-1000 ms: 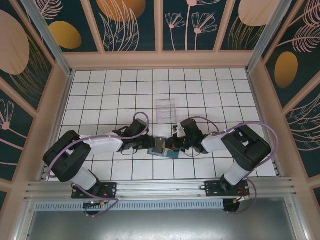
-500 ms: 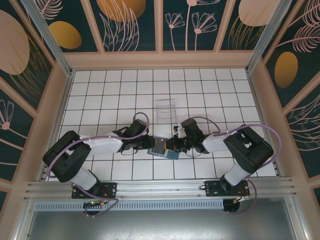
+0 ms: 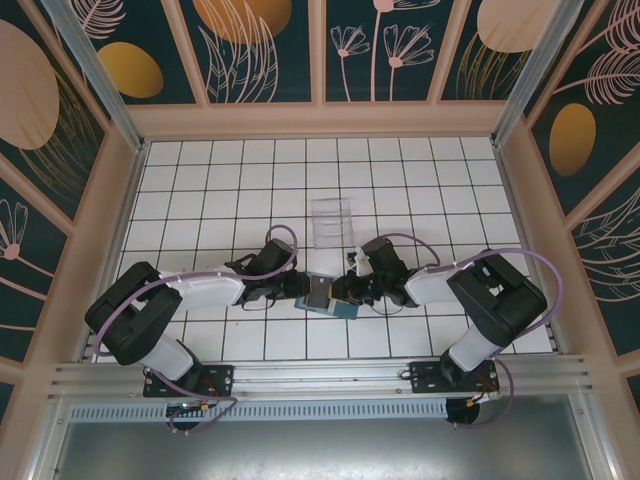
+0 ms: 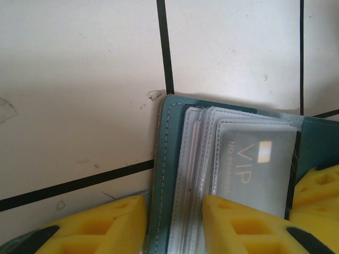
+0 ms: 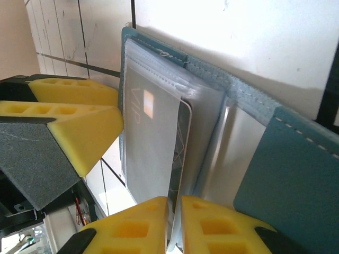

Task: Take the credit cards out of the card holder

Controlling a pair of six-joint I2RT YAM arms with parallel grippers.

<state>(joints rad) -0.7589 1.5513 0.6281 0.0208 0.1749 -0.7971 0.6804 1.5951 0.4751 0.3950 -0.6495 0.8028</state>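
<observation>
White tiles with black seams cover the table (image 3: 200, 180), walled in by leaf-patterned panels. You have the teal card holder (image 3: 337, 308) lying open near the middle of the front edge, with a clear slotted stand (image 3: 332, 222) near it toward the back. Inside the holder is a stack of clear plastic sleeves (image 4: 195, 159), and the top one holds a grey card (image 4: 257, 164) marked VIP. Your left arm (image 3: 200, 290) and right arm (image 3: 470, 290) both bend in low from the side edges, elbows out, and their wrists meet over the holder. Your left gripper (image 4: 175, 227) is clamped on the holder's left side, the teal cover edge and sleeves between its yellow fingers. Your right gripper (image 5: 175, 225) is nearly closed, nipping the card's edge, though you cannot tell whether it grips card or sleeve.
</observation>
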